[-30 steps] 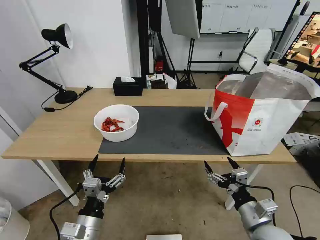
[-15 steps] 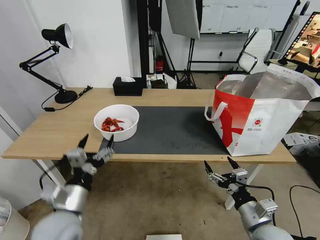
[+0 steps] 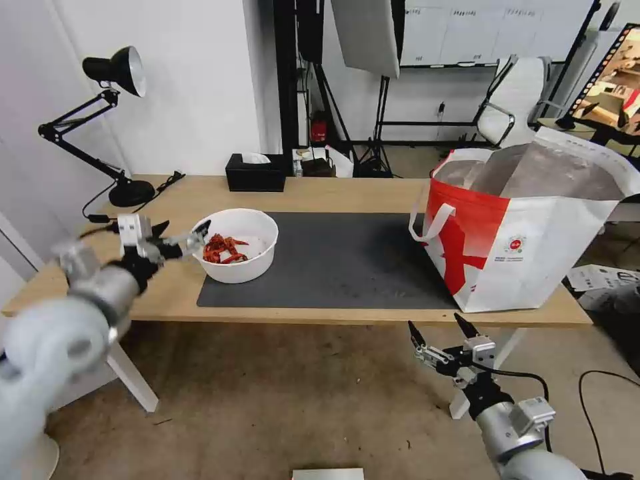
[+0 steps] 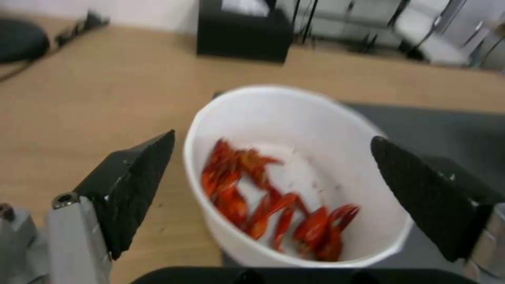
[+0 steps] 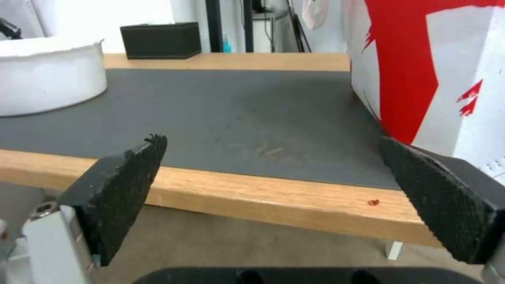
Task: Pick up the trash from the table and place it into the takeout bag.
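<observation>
Left end effector (image 3: 179, 239): I hold it above the table's left part, just beside the bowl's left rim, fingers spread wide. In my left wrist view the two black fingertips (image 4: 134, 185) flank the bowl with bare gaps on both sides, so nothing is gripped. I judge the wide spread is there to straddle the rim.

Bowl (image 3: 233, 245): a white round bowl with red food scraps (image 3: 222, 248) in its bottom, standing upright on the left edge of the dark grey mat (image 3: 333, 260). I judge it has to stay level when lifted, or the scraps spill.

Takeout bag (image 3: 527, 227): it stands on the table's right end, mouth open and foil lining showing, well apart from the bowl. I judge the gaping top is what makes a drop from above possible.

Right end effector (image 3: 441, 333): parked below the table's front edge, near the bag, fingers spread and empty, clear of the left arm's path.

Table (image 3: 133, 267): light wood; a black tissue box (image 3: 255, 173) and a desk lamp (image 3: 113, 127) sit at the back, not my concern.

Step in hand: approaching the bowl for a grasp; nothing bagged by this arm yet.
</observation>
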`<state>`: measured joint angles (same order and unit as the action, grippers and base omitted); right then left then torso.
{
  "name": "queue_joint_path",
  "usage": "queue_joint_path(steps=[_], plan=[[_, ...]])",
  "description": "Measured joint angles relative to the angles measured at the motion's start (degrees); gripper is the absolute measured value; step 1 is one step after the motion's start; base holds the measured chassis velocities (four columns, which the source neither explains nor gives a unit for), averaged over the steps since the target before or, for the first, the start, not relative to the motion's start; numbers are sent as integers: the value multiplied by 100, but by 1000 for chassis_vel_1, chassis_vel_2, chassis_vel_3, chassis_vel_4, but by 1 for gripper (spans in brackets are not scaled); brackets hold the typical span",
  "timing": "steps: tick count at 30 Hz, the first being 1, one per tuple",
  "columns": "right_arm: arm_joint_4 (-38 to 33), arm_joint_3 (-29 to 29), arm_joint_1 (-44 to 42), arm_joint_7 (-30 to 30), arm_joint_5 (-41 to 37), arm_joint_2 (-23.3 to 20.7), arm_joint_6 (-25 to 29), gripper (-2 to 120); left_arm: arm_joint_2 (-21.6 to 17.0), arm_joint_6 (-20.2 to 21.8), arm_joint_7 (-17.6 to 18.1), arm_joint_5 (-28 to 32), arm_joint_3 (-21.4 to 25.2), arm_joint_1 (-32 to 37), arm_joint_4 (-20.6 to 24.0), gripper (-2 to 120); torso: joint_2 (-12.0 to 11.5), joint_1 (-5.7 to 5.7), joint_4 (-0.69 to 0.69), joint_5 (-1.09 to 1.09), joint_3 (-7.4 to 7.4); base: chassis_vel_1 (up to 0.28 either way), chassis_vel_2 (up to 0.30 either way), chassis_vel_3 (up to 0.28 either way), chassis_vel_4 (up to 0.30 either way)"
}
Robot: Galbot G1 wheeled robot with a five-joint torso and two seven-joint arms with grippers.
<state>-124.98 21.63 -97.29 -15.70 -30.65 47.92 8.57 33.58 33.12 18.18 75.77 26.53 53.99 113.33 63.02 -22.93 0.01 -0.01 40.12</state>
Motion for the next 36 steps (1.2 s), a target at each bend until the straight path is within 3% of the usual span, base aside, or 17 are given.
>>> queue_joint_path(steps=[2,3,6,7,9,10,14,24,27,31,36], plan=[[-1,0,0,0,0,0,0,100,-27,412,66,230,-508,-663,-529,100,0,0,-1,0,0,0,0,0,0],[-1,0,0,0,0,0,0,100,-27,412,66,230,-508,-663,-529,100,0,0,-1,0,0,0,0,0,0],[0,1,0,0,0,0,1,100,50,624,115,311,-1228,-1487,-1303,100,0,0,-1,1,0,0,0,0,0],[0,1,0,0,0,0,1,100,50,624,115,311,-1228,-1487,-1303,100,0,0,-1,1,0,0,0,0,0],[0,1,0,0,0,0,1,100,176,771,130,312,-1618,-1910,-1772,100,-1,0,-1,0,0,0,0,0,0],[0,1,0,0,0,0,1,100,176,771,130,312,-1618,-1910,-1772,100,-1,0,-1,0,0,0,0,0,0],[0,1,0,0,0,0,1,100,493,959,199,280,-2069,-2512,-2528,100,0,0,-1,0,0,0,0,0,0],[0,1,0,0,0,0,1,100,741,949,633,853,-2179,-2631,-2779,100,0,0,-2,2,-1,0,0,0,0],[0,1,0,0,0,0,1,100,758,939,720,879,-2215,-2603,-2752,95,0,1,-1,2,-1,0,0,0,0],[0,1,0,0,0,0,1,100,810,928,840,958,-2226,-2568,-2707,75,0,1,-1,2,-1,0,0,0,0],[0,1,0,0,0,0,0,100,816,919,972,1088,-2210,-2561,-2611,62,0,1,-1,2,-1,0,0,0,0]])
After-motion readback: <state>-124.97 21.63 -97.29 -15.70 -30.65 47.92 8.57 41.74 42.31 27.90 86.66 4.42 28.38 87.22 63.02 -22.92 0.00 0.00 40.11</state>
